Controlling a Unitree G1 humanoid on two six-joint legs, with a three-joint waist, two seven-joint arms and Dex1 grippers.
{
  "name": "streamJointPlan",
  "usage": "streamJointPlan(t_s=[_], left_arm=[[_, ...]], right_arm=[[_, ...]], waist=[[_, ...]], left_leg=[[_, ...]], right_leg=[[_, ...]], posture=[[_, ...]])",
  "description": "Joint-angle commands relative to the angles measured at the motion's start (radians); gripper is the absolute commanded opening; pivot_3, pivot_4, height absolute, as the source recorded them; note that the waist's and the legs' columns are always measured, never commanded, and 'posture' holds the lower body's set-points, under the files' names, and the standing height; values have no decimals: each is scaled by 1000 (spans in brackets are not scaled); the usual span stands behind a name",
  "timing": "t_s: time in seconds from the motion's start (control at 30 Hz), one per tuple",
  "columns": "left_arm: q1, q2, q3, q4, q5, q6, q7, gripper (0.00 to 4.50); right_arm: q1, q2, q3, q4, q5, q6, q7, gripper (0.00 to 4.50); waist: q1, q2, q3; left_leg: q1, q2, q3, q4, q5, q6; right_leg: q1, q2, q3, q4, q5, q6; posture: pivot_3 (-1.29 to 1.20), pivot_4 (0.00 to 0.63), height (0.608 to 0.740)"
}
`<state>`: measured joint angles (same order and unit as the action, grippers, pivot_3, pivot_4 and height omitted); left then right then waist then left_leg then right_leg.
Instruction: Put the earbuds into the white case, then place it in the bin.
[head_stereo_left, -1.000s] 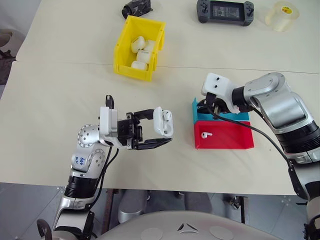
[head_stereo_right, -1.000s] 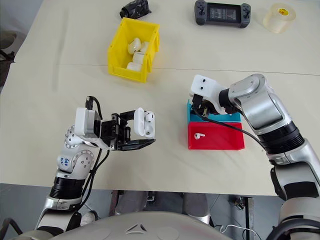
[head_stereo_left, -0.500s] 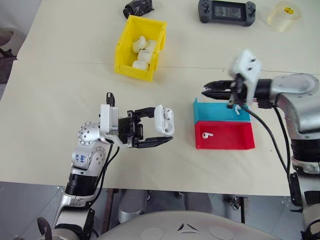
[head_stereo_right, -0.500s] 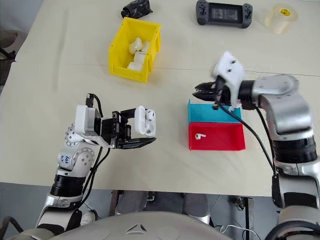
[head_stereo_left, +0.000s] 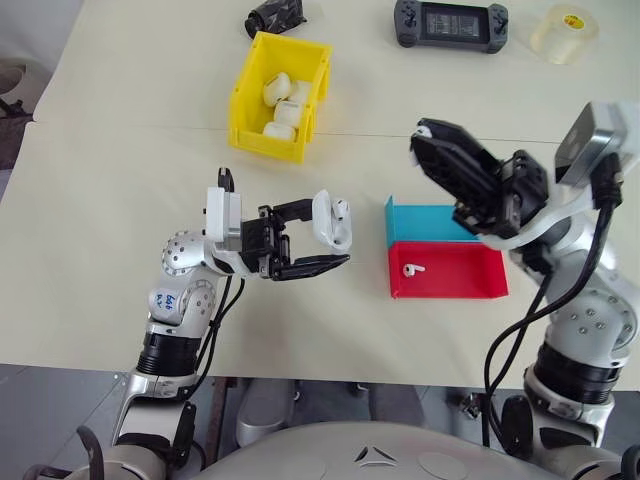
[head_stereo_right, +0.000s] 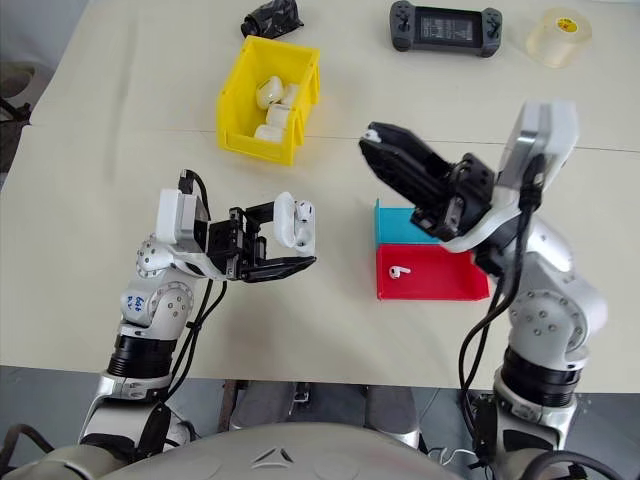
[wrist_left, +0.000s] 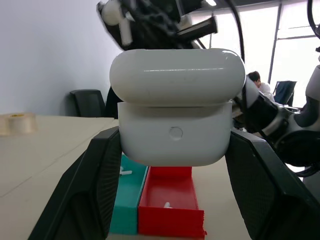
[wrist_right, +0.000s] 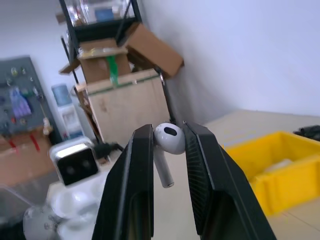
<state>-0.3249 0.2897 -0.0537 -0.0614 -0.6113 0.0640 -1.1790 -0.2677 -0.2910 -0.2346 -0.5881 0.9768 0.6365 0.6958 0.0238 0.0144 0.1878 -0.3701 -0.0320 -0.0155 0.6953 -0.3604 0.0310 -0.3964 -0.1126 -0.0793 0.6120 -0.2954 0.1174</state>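
We see the left end effector (head_stereo_left: 318, 243) clamped on the white case (head_stereo_left: 331, 221), lid ajar, above the tabletop (head_stereo_left: 120, 200) — the right end effector (wrist_right: 167, 145) pinches one earbud (wrist_right: 167, 144). Another earbud (head_stereo_left: 411, 269) lies in the red tray (head_stereo_left: 450, 285).

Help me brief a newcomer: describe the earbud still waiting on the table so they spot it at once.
Find the two shallow trays side by side near the table's right front. In the red tray, the nearer one, lies a lone white earbud by its left end. The other earbud is pinched in the right gripper.
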Motion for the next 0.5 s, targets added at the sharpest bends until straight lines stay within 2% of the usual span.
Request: streamJointPlan(t_s=[0.03,0.33,0.5], left_arm=[[-40,-10,14,-16,-32,27,16,2756],[-88,-24,20,-44,-59,111,58,2756],[-91,-29,17,-55,-59,126,66,2756]], right_arm=[[26,49,53,-65,13,-60,-43,507],[106,122,203,-54,-72,-174,-55,507],[142,116,244,-47,-104,-211,-42,507]], waist=[[-1,0,0],[-3,0,0],[-3,0,0]], left_leg=[[0,0,0,0,0,0],[0,-1,0,-1,0,1],[0,-1,0,-1,0,1]], right_leg=[[0,0,0,0,0,0],[-1,3,1,1,0,0],[-1,3,1,1,0,0]], posture=[[0,150,740],[0,150,740],[0,150,740]])
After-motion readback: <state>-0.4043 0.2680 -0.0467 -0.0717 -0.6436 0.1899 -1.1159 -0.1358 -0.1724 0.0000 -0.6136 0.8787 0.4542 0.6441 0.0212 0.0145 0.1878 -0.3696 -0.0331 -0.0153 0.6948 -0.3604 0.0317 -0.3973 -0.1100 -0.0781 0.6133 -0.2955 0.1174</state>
